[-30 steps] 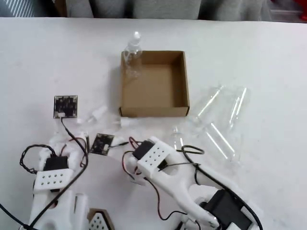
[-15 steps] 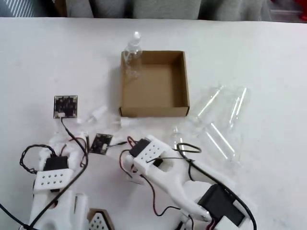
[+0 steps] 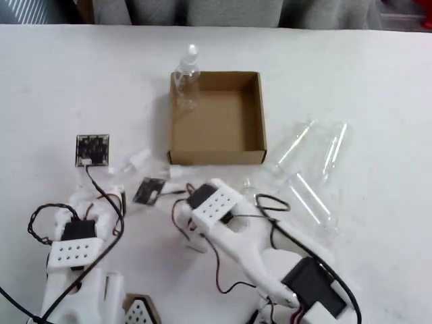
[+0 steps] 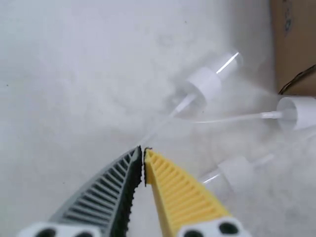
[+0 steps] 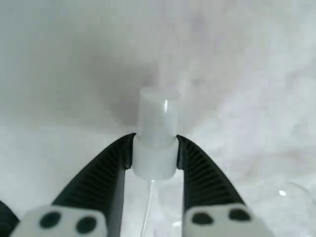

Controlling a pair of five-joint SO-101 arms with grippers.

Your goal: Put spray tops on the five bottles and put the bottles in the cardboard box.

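In the right wrist view my right gripper (image 5: 154, 148) is shut on a white spray top (image 5: 157, 129), its black fingers (image 5: 111, 170) clamped on the collar and the thin dip tube hanging below. My left gripper (image 4: 143, 154) is shut with nothing in it, its tip by a dip tube on the table. Loose spray tops (image 4: 210, 82) (image 4: 295, 112) (image 4: 236, 171) lie beyond it, near the cardboard box (image 4: 294, 44). From above, the open box (image 3: 216, 120) sits mid-table. One capped bottle (image 3: 185, 73) stands at its far left corner. Several clear uncapped bottles (image 3: 307, 169) lie to its right.
The right arm (image 3: 229, 223) stretches over the table in front of the box; the left arm (image 3: 74, 251) sits at the near left. Two small circuit boards (image 3: 92, 150) (image 3: 150, 191) with wires hang near the loose tops (image 3: 138, 159). A clear bottle (image 5: 292, 196) lies by the right gripper.
The right arm swung left, then shifted toward the box, and its small board moved closer to the box. The left arm, the bottles and the box stayed put.
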